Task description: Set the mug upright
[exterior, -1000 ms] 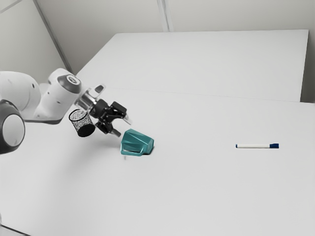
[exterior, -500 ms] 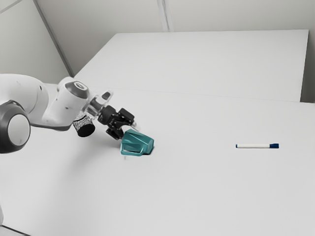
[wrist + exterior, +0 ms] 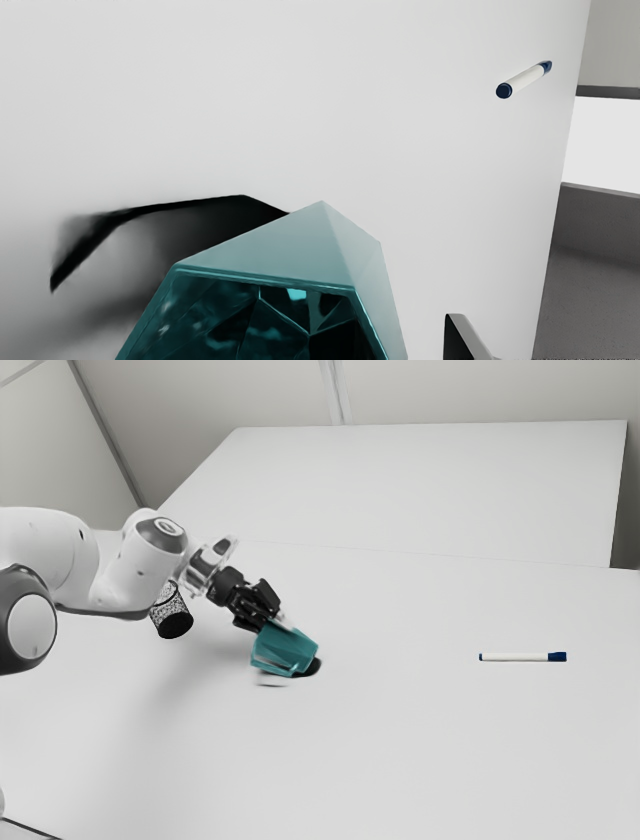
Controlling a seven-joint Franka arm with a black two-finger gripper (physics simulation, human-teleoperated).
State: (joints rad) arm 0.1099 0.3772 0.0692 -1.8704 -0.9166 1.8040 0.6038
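The gripper [image 3: 272, 621] reaches down to the mug [image 3: 285, 650] from the exterior view's left; it has clamped on the mug and is holding it.

Going from the exterior view's left to its right, the white arm [image 3: 95, 575] comes first, with a dark mesh holder [image 3: 172, 620] partly behind it. Next comes the mug, on the near part of the tabletop [image 3: 420, 750], just at the end of the gripper. It is tipped rather than upright, its mouth toward the gripper, its base slanting down toward the exterior view's right; I cannot tell whether it touches the surface. A dark shadow [image 3: 215, 220] falls beside it. Well apart from it, farther right, a marker [image 3: 515, 657] lies flat.

The tabletop is pale and plain, crossed by a thin seam toward the back. Behind it stand light grey walls [image 3: 450, 390], with a narrow vertical strip [image 3: 336, 392] running up the back one and a dark line at the corner on the left.

The holder is round, with speckled mesh sides and a solid black bottom. The mug is glossy teal, faceted all over, with an angular rim and dark, mirror-like planes inside. The marker is a smooth white cylinder with dark blue ends.
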